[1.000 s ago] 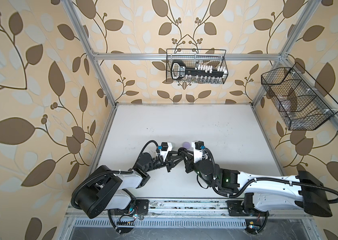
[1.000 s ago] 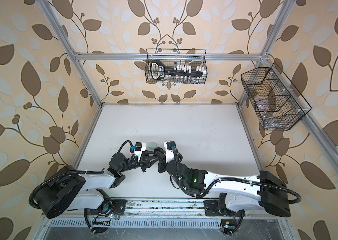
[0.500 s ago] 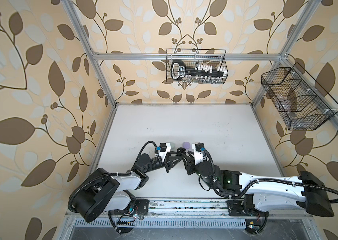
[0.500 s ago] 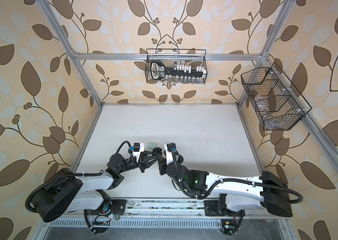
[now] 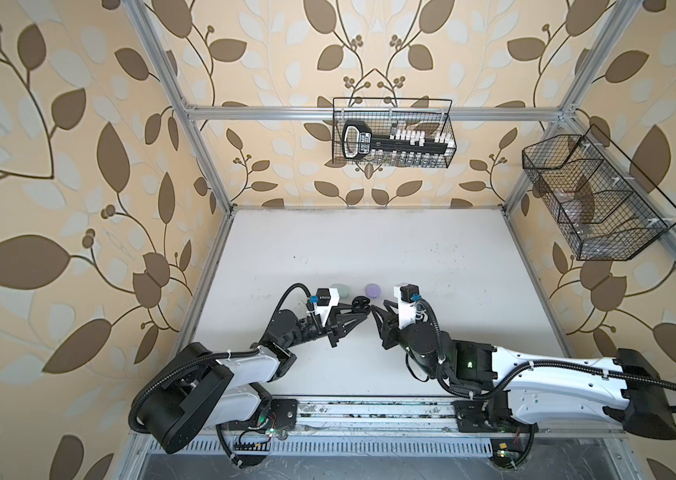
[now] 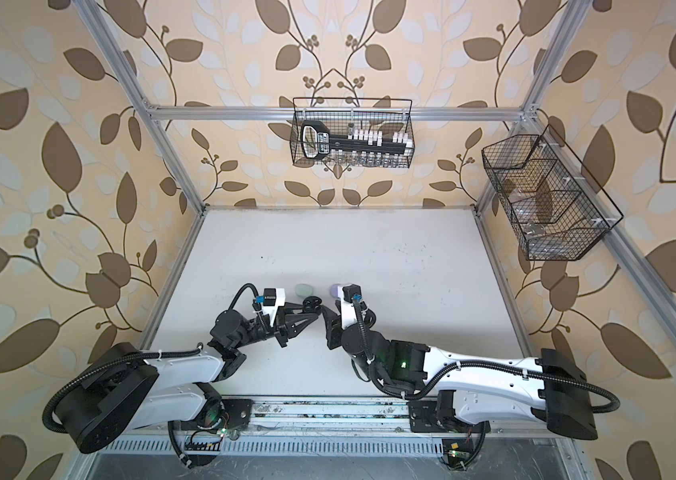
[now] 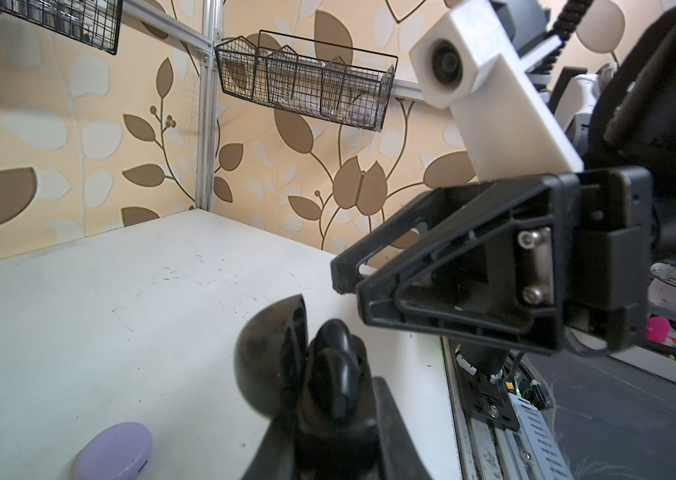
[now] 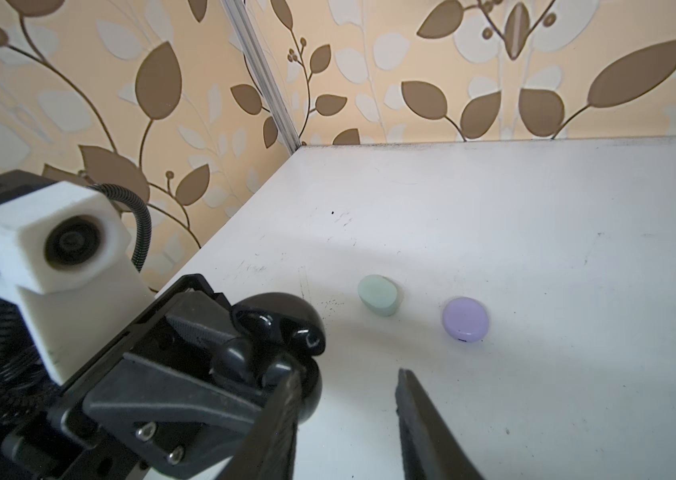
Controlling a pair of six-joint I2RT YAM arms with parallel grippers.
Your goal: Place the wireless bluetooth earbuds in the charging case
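Note:
My left gripper [image 5: 356, 311] is shut on the base of a black charging case [image 5: 361, 306] [image 7: 265, 361], which it holds well above the table with the lid hinged open. Two black wireless bluetooth earbuds [image 7: 334, 365] [image 8: 245, 353] sit side by side in the case's wells. In the right wrist view, my right gripper [image 8: 349, 395] stands open beside the case, one fingertip [image 8: 290, 399] close against its rim, with nothing between the jaws. In both top views the two grippers meet tip to tip at the table's middle front, the right gripper [image 6: 325, 313] just right of the case [image 6: 312, 304].
A shut mint case [image 5: 340, 291] [image 8: 378, 295] and a shut lilac case [image 5: 373, 289] [image 8: 465, 320] lie on the white table [image 5: 369, 249] just behind the grippers. Wire baskets hang on the back wall [image 5: 392, 133] and the right wall [image 5: 594, 199].
My right gripper's jaws have opened and it has drawn back a little to the right from the black case. The left gripper still holds the case in the same place.

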